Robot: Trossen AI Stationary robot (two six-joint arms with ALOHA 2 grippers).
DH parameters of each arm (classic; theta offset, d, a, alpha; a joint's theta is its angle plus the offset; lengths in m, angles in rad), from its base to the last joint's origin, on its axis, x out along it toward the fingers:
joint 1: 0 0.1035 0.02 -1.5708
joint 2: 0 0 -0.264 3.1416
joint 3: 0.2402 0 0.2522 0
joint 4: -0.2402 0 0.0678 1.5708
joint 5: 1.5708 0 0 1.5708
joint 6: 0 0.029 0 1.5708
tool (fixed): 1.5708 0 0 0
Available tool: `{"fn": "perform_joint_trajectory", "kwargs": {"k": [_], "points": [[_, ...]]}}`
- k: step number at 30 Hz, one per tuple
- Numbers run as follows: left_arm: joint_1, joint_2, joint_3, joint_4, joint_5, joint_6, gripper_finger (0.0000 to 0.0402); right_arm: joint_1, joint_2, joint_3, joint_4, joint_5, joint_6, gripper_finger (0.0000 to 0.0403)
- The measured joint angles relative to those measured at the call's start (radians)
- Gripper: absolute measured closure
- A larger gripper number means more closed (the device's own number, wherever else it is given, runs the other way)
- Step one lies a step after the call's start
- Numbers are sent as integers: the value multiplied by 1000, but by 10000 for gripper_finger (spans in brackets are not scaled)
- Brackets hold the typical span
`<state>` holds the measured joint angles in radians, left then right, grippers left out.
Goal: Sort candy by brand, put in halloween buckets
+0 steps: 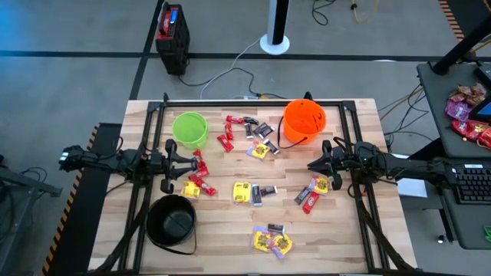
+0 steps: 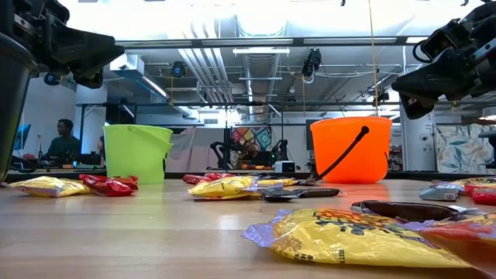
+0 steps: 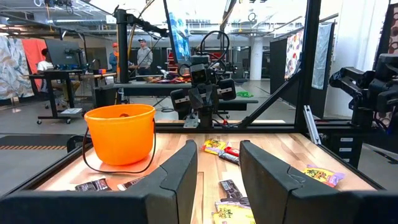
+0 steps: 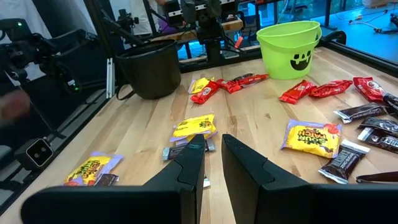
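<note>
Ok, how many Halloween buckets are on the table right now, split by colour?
black bucket: 1
lime green bucket: 1
orange bucket: 1
Total: 3

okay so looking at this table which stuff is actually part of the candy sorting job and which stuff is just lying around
Part of the job:
- wrapped candies scattered on the table
- lime green bucket
- orange bucket
- black bucket

Just lying about:
- pile of pink-red packets on the side desk
- keyboard
- black and red case on the floor
</note>
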<state>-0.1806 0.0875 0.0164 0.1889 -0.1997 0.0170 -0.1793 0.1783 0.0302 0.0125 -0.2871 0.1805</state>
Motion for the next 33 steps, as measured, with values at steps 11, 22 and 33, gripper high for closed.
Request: {"fn": "perform_joint_trajectory", "kwargs": {"k": [11,22,33], "points": [[0,1,0,73,0,-4,296,0,0,0,0,0,-9,355],[-2,0,1,466,2,-327,296,54,50,64,280,-38,211,355],[-2,203,7,487,-22,-507,296,99,333,524,-309,133,130,355]]}}
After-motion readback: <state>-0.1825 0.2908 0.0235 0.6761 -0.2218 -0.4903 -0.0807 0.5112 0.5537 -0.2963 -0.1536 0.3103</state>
